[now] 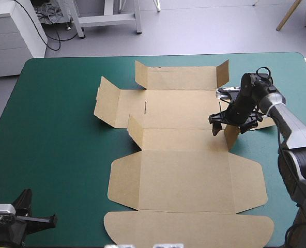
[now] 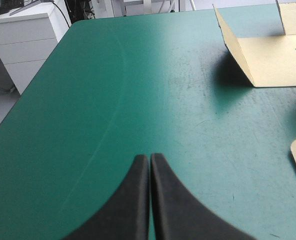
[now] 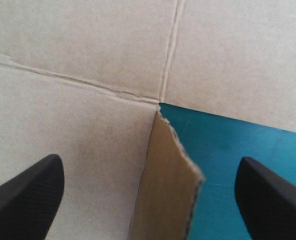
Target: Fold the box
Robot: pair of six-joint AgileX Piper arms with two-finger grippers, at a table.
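The brown box (image 1: 186, 175) lies as a cut sheet in the middle of the teal-green cover (image 1: 55, 129); it is mostly flat, with its far wall and some small side flaps raised. One small upright flap (image 3: 168, 185) on the right side of the sheet stands between the black fingers of the right gripper (image 3: 149, 170), which are wide apart and hold nothing, one finger (image 3: 30, 192) over the flat board and the other over bare cover. The left gripper (image 2: 149, 160) is well apart from the box, its fingers pressed together into one point and empty; ahead of it is bare cover, and a raised corner of the sheet shows farther ahead, to one side.
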